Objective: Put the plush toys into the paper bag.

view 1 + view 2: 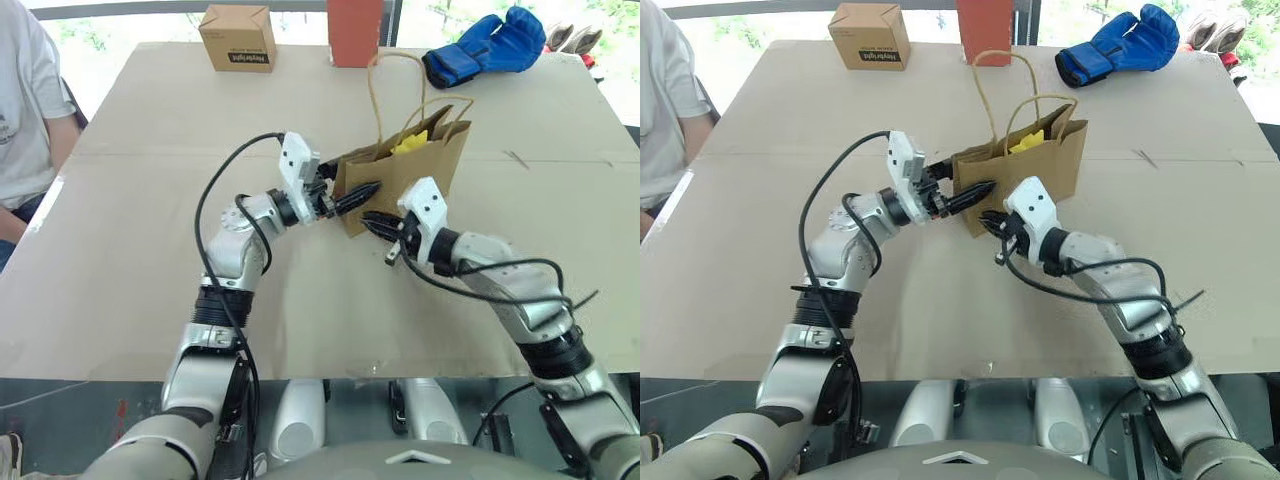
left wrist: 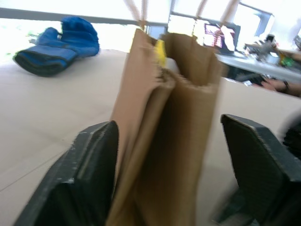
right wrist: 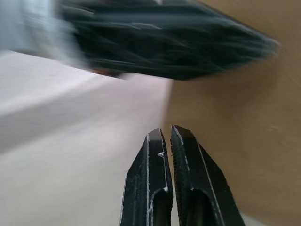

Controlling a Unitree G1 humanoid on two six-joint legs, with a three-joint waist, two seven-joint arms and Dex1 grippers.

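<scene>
The brown paper bag (image 1: 420, 165) stands upright in the middle of the table with its handles up. A yellow bit of a plush toy (image 1: 410, 143) shows in its mouth; the rest of the toy is hidden inside. My left gripper (image 1: 345, 185) is at the bag's left end, open, with one finger on each side of the folded narrow end (image 2: 174, 141) and a gap on one side. My right gripper (image 1: 368, 218) is shut and empty, low in front of the bag's near face, just below the left gripper's finger (image 3: 178, 42).
A small printed cardboard box (image 1: 238, 38) and an orange-red upright box (image 1: 355, 30) stand at the table's far edge. A blue boxing glove (image 1: 487, 47) lies at the far right. A person in a white shirt (image 1: 25, 100) sits at the left edge.
</scene>
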